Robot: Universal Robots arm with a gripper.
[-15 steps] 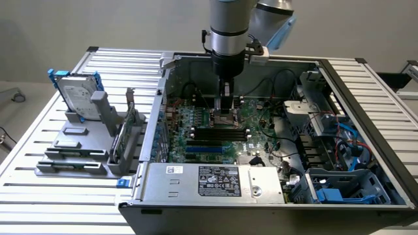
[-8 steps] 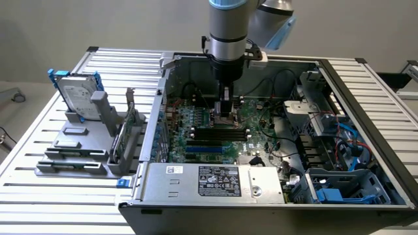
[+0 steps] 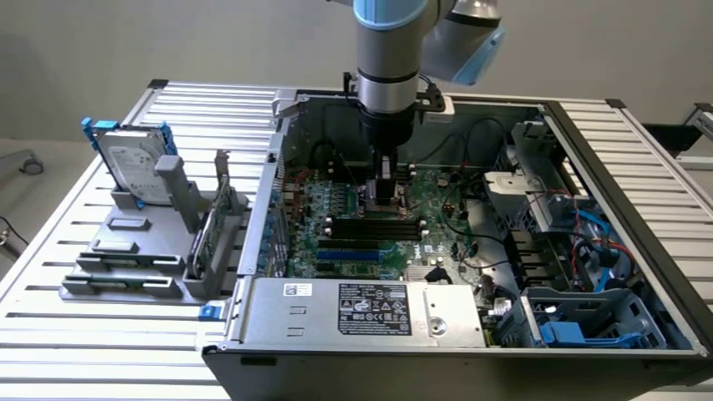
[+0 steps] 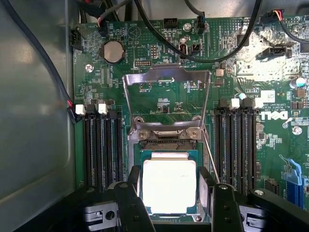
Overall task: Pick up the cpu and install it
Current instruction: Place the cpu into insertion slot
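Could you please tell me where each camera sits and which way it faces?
Exterior view: off the arm, above the open grey metal computer case, looking down inside; grey robot arm and end effector show.
Wrist view: on the wrist, facing the silver-topped square cpu; black end effector straddles it.
Both show the green motherboard and long black memory slots.

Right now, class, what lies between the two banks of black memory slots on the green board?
The wrist view shows the cpu between the memory slots, with an opened metal frame next to it.
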